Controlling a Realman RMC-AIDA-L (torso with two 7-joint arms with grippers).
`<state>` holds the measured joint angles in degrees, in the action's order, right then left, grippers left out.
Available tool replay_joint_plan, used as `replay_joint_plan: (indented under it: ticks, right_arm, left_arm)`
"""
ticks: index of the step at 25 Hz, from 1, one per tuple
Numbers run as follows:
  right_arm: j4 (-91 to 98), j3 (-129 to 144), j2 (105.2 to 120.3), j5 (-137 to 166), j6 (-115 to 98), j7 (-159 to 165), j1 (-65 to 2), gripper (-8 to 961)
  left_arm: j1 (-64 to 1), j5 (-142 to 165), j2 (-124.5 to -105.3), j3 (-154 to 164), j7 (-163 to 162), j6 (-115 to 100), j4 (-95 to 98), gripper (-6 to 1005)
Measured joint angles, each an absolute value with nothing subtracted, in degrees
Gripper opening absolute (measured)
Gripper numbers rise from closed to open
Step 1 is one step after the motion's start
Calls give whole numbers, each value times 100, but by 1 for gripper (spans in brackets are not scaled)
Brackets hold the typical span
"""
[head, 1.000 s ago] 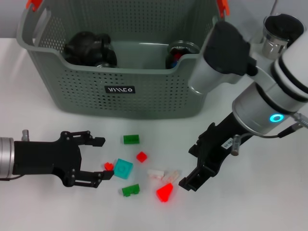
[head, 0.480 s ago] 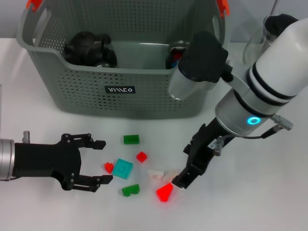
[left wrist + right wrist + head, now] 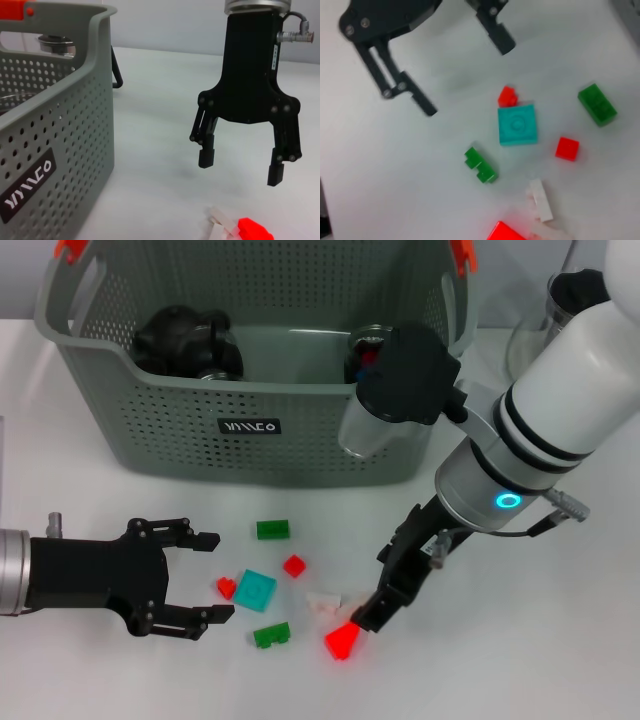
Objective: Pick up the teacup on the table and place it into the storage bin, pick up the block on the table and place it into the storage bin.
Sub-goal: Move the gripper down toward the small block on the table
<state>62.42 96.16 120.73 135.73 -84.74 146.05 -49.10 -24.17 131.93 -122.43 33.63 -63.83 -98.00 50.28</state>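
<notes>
right claw (image 3: 378, 602) is hanging open, its two black fingers spread and empty, tips poised just above the bright red block (image 3: 341, 641) and the pale white pieces (image 3: 324, 601) beside it on the desk (image 3: 520, 660). the left wrist view is showing those fingers well apart, with the red piece lying below them and not yet touched. left claw (image 3: 200, 577) is also sitting open and empty, low over the desk, with a small red brick (image 3: 226, 587) and the teal square block (image 3: 257, 591) just off its fingertips.

risk from here, as i judge it: the blocks are lying close together (red, white, green all near each other), so a descending finger could be nudging a neighbour aside or pinching two at once; the red piece looks wedge-like and may be squirting out of a closing grip.

right forearm is slanting down from the upper right toward the cluster, its elbow looming in front of the storage bin (image 3: 250, 426). left arm is reaching in flat from the left edge. the bin is standing behind the blocks, already holding dark objects (image 3: 185, 340).
</notes>
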Motion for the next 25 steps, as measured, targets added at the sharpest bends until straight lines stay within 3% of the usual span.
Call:
replay_joint_plan:
  ticks: [25]
  right_arm:
    - [5813,10953,12094,13414,-6770,15262,-4869,912]
  left_arm:
    - [-2433,13193,-12243,3346,-6356,-9776,4961,847]
